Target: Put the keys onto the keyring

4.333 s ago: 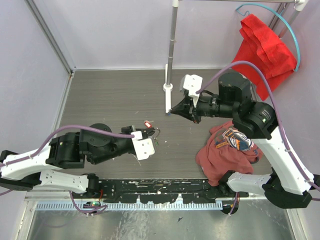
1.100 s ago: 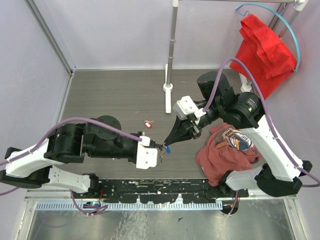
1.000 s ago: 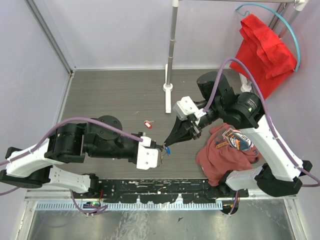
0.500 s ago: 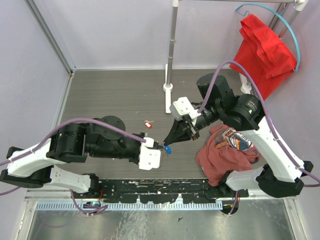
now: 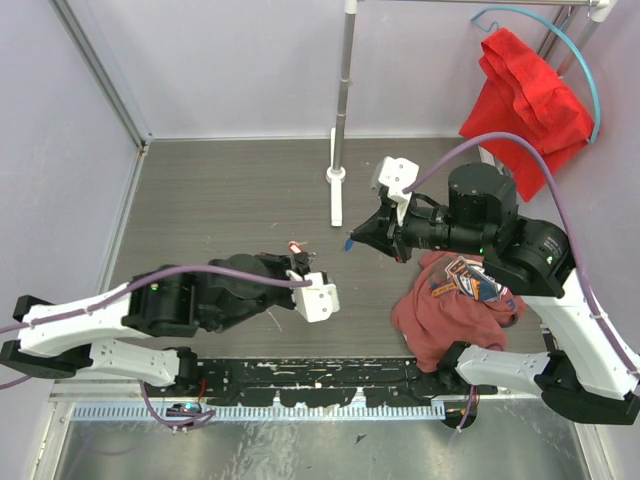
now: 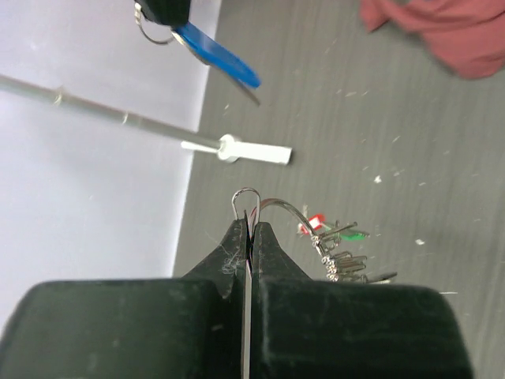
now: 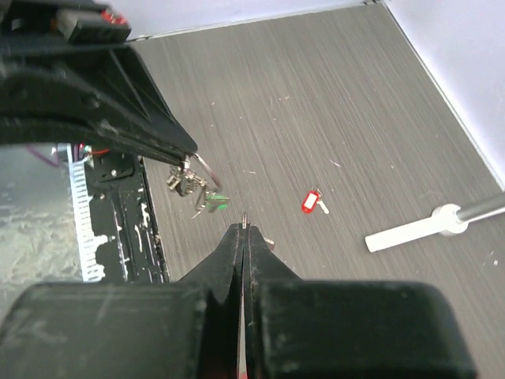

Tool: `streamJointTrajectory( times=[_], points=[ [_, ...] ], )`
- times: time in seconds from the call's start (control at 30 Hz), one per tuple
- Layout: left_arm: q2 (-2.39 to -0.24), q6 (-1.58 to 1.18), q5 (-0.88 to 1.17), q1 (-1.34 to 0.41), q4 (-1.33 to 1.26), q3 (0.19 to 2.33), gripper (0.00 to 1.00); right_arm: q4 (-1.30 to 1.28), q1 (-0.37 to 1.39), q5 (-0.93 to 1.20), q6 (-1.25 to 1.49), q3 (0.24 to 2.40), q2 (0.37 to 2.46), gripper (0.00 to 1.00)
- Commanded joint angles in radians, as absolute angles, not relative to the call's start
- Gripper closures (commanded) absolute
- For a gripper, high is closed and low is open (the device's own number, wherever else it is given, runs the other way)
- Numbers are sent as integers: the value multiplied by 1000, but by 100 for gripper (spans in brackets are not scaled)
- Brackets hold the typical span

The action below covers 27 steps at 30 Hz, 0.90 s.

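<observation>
Near the middle of the worktop [image 5: 220, 190], the left gripper [image 6: 248, 227] is pinching the keyring [image 6: 280, 203] between fully closed fingers, with the wire loop standing up past the tips. Several keys [image 6: 347, 260] are hanging from the ring in a bunch, one of them with a green tag [image 6: 357, 234]. The right gripper [image 7: 246, 229] is holding the blue key [image 6: 217, 54] in closed fingers, raised and well apart from the ring. That key is not on the loop.

Half a second ago the two grippers were almost touching, nearer the front edge. The right one is now sitting back toward the upright rod [image 5: 344, 90], and the left wrist is lying at a different heading.

The right wrist view is showing a red-tagged key [image 7: 312, 203] lying alone on the worktop, clear of the bunch. The left wrist view is showing the blue key plainly, whereas the right wrist view is hiding it behind its own fingers.
</observation>
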<state>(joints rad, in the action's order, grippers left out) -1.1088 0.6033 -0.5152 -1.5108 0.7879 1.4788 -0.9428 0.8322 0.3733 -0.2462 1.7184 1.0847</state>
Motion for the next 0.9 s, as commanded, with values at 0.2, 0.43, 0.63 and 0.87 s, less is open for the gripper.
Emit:
streamJointTrajectory(
  times=[0.2, 0.43, 0.63, 0.87],
  points=[
    [-1064, 904, -799, -1513, 379, 1205, 100, -838, 836, 283, -33, 1658, 1064, 100],
    [-1003, 1287, -833, -1515, -21, 974, 100, -765, 836, 328, -2, 1566, 1048, 99],
    [-951, 1493, -768, -1513, -268, 847, 100, -725, 836, 334, -17, 1541, 1043, 99],
    [-907, 1637, -733, -1511, -346, 789, 100, -641, 836, 443, -35, 1477, 1006, 99]
  ],
)
